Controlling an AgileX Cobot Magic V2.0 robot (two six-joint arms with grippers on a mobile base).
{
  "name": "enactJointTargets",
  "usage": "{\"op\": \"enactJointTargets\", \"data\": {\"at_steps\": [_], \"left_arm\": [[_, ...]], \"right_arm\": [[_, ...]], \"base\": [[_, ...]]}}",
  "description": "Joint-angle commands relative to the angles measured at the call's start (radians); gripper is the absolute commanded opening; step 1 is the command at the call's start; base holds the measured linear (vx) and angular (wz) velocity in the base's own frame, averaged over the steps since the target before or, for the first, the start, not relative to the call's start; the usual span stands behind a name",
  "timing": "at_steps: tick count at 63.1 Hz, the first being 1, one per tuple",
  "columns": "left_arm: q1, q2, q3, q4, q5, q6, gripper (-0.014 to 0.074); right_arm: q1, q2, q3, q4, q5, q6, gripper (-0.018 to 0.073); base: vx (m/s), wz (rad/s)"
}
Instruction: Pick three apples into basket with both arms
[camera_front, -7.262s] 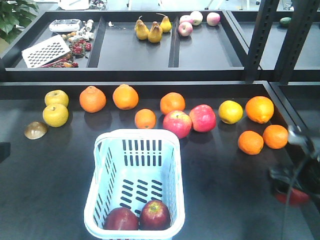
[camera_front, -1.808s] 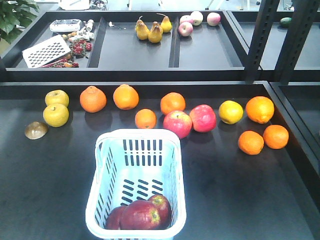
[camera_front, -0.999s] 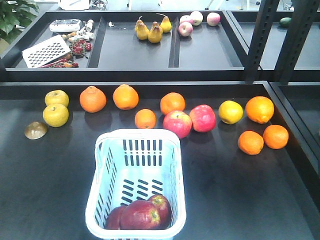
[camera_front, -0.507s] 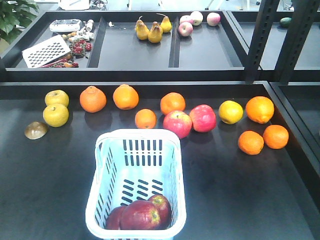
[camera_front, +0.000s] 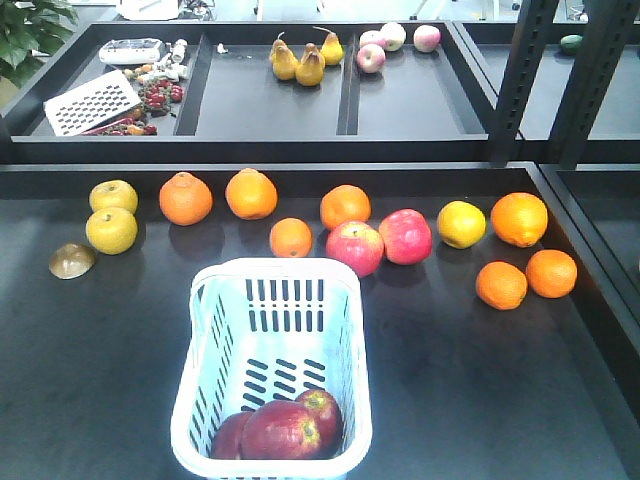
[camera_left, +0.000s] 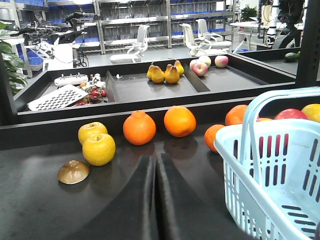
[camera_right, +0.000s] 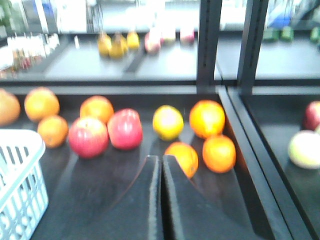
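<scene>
basket (camera_front: 270, 300) has the apples (camera_front: 283, 428) piled at its near end; left claw (camera_left: 153, 172) and right claw (camera_right: 161, 172) both clenched, empty, clear of it.

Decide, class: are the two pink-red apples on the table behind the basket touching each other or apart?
Touching. In the front-facing view the left pink-red apple and the right pink-red apple press together with no dark table between them; the right wrist view shows the same contact.
</scene>
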Motion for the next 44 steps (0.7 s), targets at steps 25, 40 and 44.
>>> {"op": "enactJointTargets", "data": {"at_steps": [25,40,44], "left_arm": [[-0.002,-0.015,0.006,-0.004,-0.078,-0.008,-0.0006],[-0.002,-0.015,0.006,-0.004,-0.077,-0.008,-0.0006],[-0.002,-0.015,0.006,-0.004,-0.077,-0.008,-0.0006]], "right_arm": [[-0.006,-0.239,0.251,-0.012,-0.230,-0.001,-0.0008],[-0.006,-0.239,0.251,-0.012,-0.231,0.000,-0.0008],[-0.006,-0.239,0.251,-0.012,-0.231,0.000,-0.0008]], "base": [[0.00,0.00],[0.00,0.00],[0.00,0.00]]}}
